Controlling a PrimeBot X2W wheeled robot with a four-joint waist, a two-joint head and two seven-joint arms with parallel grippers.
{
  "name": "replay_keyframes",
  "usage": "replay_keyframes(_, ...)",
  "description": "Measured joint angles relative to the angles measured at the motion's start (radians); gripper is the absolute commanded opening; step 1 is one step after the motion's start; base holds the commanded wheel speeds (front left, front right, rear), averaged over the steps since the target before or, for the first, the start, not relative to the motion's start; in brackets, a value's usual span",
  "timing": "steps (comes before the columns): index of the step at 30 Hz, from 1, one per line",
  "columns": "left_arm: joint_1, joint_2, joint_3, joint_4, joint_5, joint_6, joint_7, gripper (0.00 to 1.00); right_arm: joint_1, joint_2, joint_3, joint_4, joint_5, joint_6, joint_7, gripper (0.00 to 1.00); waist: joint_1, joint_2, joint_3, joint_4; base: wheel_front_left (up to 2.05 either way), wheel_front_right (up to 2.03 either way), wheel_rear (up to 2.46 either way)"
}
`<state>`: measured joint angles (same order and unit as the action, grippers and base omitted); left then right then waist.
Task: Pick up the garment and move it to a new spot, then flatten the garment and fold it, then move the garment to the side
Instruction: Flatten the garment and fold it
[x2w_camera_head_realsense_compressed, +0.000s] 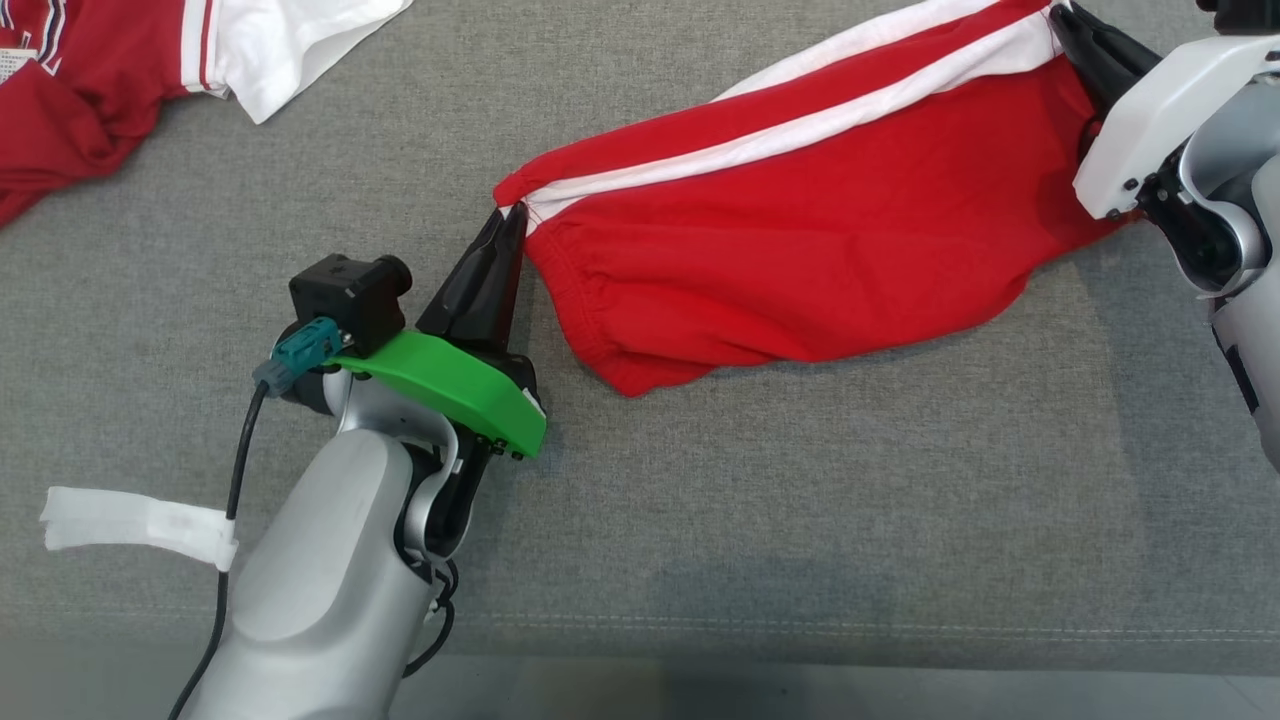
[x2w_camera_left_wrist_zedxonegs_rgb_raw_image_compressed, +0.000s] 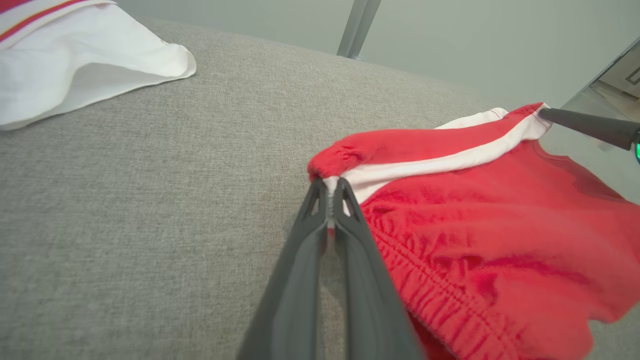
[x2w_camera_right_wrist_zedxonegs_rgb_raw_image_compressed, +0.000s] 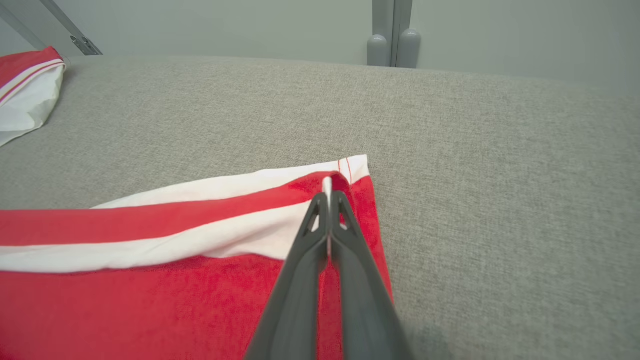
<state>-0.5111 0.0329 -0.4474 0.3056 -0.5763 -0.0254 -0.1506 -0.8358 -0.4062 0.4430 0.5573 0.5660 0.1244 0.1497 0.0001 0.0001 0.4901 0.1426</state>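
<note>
Left and right jaws pinch opposite ends of the red garment (x2w_camera_head_realsense_compressed: 820, 220).

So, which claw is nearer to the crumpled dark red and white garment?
Left. The left claw, shut on one end of the bright red white-striped shorts, is right of the dark red and white garment; the right claw grips the shorts' other end, much farther right.

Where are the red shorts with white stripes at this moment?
In the head view, the red shorts with white side stripes are right of centre over the grey fabric surface, held between the left tool and the right tool.
</note>
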Motion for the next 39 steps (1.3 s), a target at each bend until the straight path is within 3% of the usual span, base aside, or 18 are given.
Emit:
replay_keyframes(2, -0.009, 0.0, -0.011, 0.006, -0.011, 0.006, -0.01, 0.38, -0.016, 0.0, 0.009, 0.012, 0.005, 0.0, -0.011, 0.15, 0.0, 0.0, 0.003, 0.003, 0.0, 0.0, 0.0)
replay_keyframes(5, -0.019, 0.0, -0.029, 0.012, -0.026, 0.009, -0.022, 0.55, -0.035, -0.001, 0.024, 0.032, 0.008, 0.0, -0.026, 0.26, 0.0, 0.0, 0.002, 0.001, 0.0, 0.0, 0.0)
replay_keyframes(6, -0.021, 0.0, -0.036, 0.013, -0.028, 0.009, -0.028, 0.99, -0.039, -0.001, 0.026, 0.04, 0.008, 0.0, -0.032, 0.36, 0.0, -0.0001, 0.001, 0.001, 0.0, 0.0, 0.0)
replay_keyframes(8, -0.024, 0.0, -0.045, 0.014, -0.028, 0.01, -0.04, 1.0, -0.043, -0.001, 0.025, 0.059, 0.008, 0.0, -0.051, 0.87, 0.0, 0.0, -0.001, -0.001, 0.0, 0.0, 0.0)
replay_keyframes(9, -0.026, 0.0, -0.05, 0.015, -0.028, 0.01, -0.046, 1.0, -0.045, -0.002, 0.023, 0.07, 0.008, 0.0, -0.062, 1.0, 0.0, -0.0001, -0.002, -0.002, 0.0, 0.0, 0.0)
replay_keyframes(20, -0.044, 0.0, -0.076, 0.015, 0.038, 0.044, -0.091, 1.0, -0.088, -0.037, 0.019, 0.171, 0.029, 0.0, -0.127, 1.0, 0.0, 0.0, -0.032, 0.007, 0.0, 0.0, 0.0)
replay_keyframes(29, -0.01, 0.0, -0.069, -0.04, 0.039, 0.062, -0.101, 1.0, -0.054, -0.028, 0.084, 0.215, 0.159, 0.0, -0.02, 1.0, 0.0, 0.0, -0.057, 0.037, 0.0, 0.0, 0.0)
replay_keyframes(39, 0.074, 0.0, -0.066, -0.101, 0.046, 0.077, -0.101, 1.0, -0.047, -0.064, 0.133, 0.223, 0.219, 0.0, 0.066, 1.0, -0.0001, 0.0, -0.08, 0.049, 0.0, 0.0, 0.0)
